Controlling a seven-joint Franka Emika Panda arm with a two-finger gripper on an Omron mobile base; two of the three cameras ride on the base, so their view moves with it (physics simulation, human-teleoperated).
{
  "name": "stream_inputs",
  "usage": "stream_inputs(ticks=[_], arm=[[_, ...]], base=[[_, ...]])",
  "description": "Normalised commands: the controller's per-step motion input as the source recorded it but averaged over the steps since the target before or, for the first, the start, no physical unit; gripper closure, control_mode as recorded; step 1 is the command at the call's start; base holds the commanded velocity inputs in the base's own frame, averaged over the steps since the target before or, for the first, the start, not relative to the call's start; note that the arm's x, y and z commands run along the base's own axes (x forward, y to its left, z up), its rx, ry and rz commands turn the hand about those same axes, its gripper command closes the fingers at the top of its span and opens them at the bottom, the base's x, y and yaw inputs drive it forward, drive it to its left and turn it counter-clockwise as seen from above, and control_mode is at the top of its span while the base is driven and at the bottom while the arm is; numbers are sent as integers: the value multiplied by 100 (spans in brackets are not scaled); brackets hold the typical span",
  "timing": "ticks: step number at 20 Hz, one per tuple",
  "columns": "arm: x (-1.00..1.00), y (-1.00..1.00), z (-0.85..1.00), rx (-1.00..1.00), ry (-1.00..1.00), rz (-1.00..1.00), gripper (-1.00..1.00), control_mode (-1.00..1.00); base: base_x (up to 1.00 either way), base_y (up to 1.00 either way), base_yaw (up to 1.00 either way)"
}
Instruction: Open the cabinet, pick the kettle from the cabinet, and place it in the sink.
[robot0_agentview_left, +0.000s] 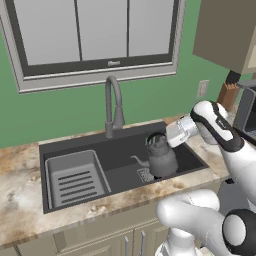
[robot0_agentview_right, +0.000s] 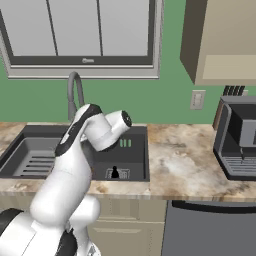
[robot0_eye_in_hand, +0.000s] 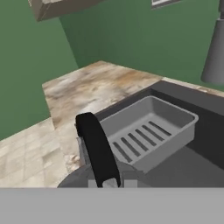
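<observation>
The dark grey kettle (robot0_agentview_left: 162, 159) stands upright low inside the right part of the sink (robot0_agentview_left: 117, 172), its spout pointing left. My gripper (robot0_agentview_left: 158, 139) reaches in from the right and is shut on the kettle's arched handle. In the hand view the black handle of the kettle (robot0_eye_in_hand: 94, 141) runs up from between my gripper (robot0_eye_in_hand: 107, 182) tips, with the ribbed tray insert (robot0_eye_in_hand: 151, 127) beyond it. In the right base view my arm covers the kettle; the sink (robot0_agentview_right: 134, 152) lies behind it. The beige cabinet (robot0_agentview_right: 222, 42) hangs at the upper right.
The arched faucet (robot0_agentview_left: 113, 106) rises behind the basin, and the tray insert (robot0_agentview_left: 75, 179) fills the basin's left half. A coffee machine (robot0_agentview_right: 239, 142) and a knife block (robot0_agentview_right: 233, 91) stand on the marble counter (robot0_agentview_right: 182, 162) to the right. A window spans the wall above.
</observation>
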Motion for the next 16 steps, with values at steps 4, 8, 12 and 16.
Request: stream_inputs(ticks=[4,8,12,16], arm=[[51,-5,-5,1,0,20,100,-100],[48,-2,-10,0,0,19,100,-100],[42,2,-20,0,0,13,100,-100],[36,6,-22,0,0,11,100,-100]], base=[[0,0,0],[0,0,0],[0,0,0],[0,0,0]])
